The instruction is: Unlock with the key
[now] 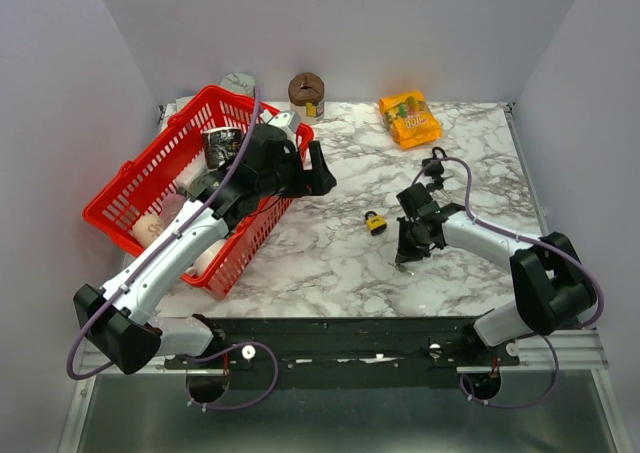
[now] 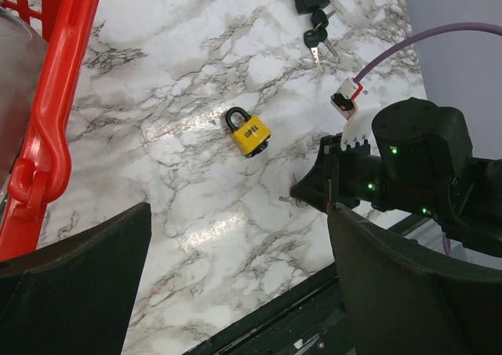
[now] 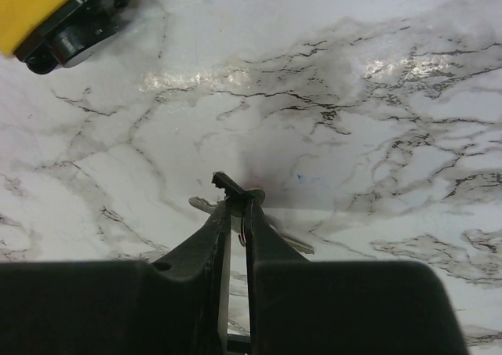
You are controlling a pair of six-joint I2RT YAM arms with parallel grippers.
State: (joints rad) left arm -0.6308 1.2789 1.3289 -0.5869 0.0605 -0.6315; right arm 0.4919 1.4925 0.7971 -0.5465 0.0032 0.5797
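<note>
A yellow padlock (image 1: 375, 222) with a black shackle lies on the marble table; it also shows in the left wrist view (image 2: 249, 133) and at the top left corner of the right wrist view (image 3: 63, 18). My right gripper (image 1: 405, 259) is shut on a small silver key (image 3: 205, 205), tips down at the tabletop, to the right of and nearer than the padlock. The pinched key and its ring sit at the fingertips (image 3: 223, 218). My left gripper (image 1: 312, 173) hangs open and empty above the basket's right rim, left of the padlock; its fingers (image 2: 78, 284) frame the table.
A red basket (image 1: 130, 188) with several items stands at the left. A black padlock with black-headed keys (image 1: 435, 160) lies behind the right arm. An orange snack pack (image 1: 410, 118) and a brown object (image 1: 306, 91) sit at the back.
</note>
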